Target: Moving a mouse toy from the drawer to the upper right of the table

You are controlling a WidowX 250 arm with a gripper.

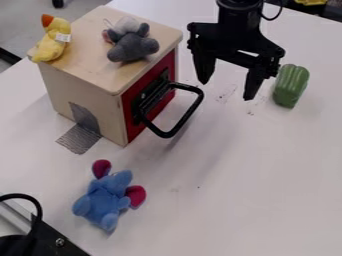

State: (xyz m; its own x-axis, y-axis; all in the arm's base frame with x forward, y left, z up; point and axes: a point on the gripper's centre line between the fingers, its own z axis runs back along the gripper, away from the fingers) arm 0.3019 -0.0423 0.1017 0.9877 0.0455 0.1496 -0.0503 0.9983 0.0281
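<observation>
Between the wooden drawer box and a green pepper, my gripper point(227, 89) hangs over the table at the upper right, its two fingers spread wide with nothing between them. The grey mouse toy point(132, 46) lies on top of the wooden drawer box point(83, 82), near its back right edge. The box has a red front with a black handle point(182, 125) sticking out, and the drawer is closed. My gripper is to the right of the mouse toy, apart from it.
A yellow duck toy point(53, 41) sits on the box's left edge. The green pepper point(290, 86) lies right of the gripper on the white table point(260, 175). A blue plush with dark pink ears point(107, 199) lies in front of the box. Black hardware is at the lower left.
</observation>
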